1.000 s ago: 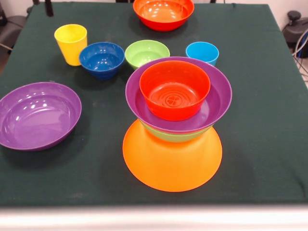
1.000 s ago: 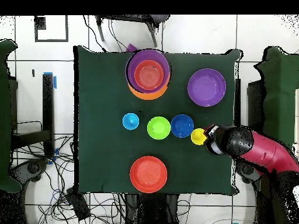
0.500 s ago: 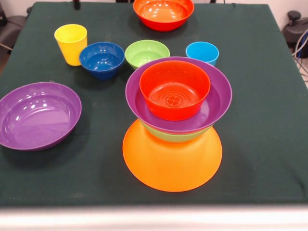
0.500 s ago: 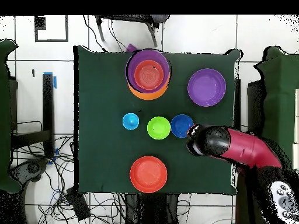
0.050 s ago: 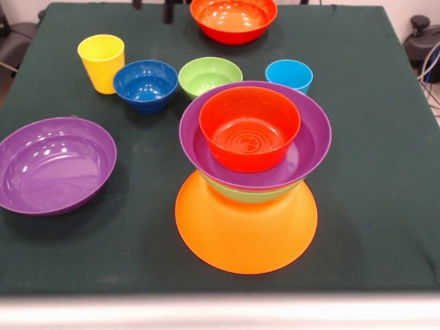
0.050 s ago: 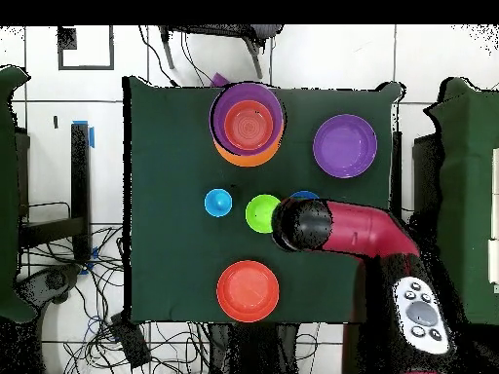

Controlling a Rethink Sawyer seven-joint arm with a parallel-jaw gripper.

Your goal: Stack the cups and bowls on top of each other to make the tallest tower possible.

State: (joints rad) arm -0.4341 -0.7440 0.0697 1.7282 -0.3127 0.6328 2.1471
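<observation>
Here, line by line:
Tower [image 5: 246, 179]: stood at the counter's near middle in the front view; an upturned orange bowl [image 5: 246, 234] was the base, a green bowl [image 5: 240, 193] sat on it with only its rim showing, then a purple bowl [image 5: 302, 155], then a red-orange bowl [image 5: 249, 128] nested on top.
Second purple bowl [image 5: 55, 163]: alone at 9 o'clock of the tower, upright.
Row behind the tower, front view, left to right: yellow cup [image 5: 102, 62], dark blue bowl [image 5: 146, 84], light green bowl [image 5: 210, 75], light blue cup [image 5: 289, 74].
Second red-orange bowl [image 5: 234, 18]: at the far edge, 12 o'clock of the tower.
Arm [image 6: 361, 230]: in the overhead view it reached in from 4 o'clock and covered most of the dark blue bowl and the yellow cup.
Gripper [image 6: 298, 223]: under the arm's head; the fingers were open.
Counter [image 5: 371, 103]: dark green cloth.
</observation>
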